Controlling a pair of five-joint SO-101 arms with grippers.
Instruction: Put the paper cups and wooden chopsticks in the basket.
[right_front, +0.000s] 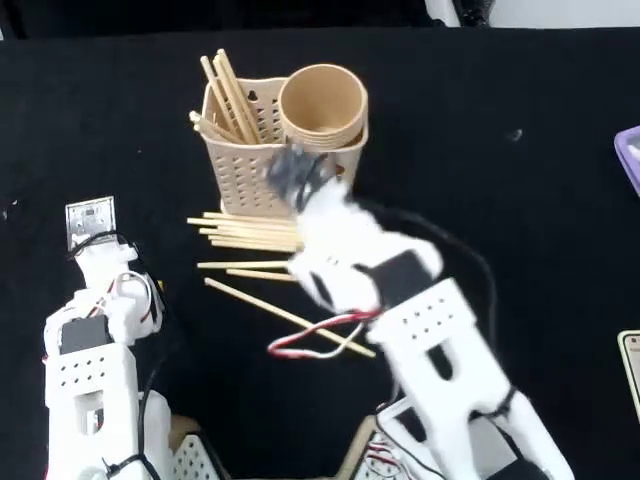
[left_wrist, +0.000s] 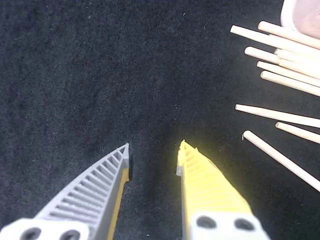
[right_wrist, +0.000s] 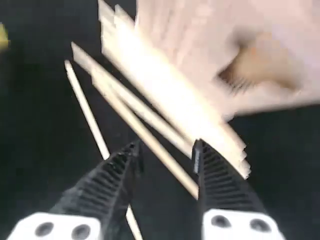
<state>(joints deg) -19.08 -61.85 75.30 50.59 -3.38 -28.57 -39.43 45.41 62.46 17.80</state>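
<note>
Scanning for lettering now, and nothing can be read. A small grey square tag (right_front: 90, 219) sits just beside the front end of the left arm (right_front: 88, 345). It is perhaps patterned, but its marks are too small to make out.

left arm (right_front: 92, 345) jaws parted, right arm (right_front: 430, 330) jaws parted

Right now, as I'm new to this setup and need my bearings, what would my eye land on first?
The cream slotted plastic basket at the far middle of the black table, holding stacked tan paper cups and leaning wooden chopsticks. In front of it, loose wooden chopsticks lie scattered, with the right gripper open just above them.
</note>
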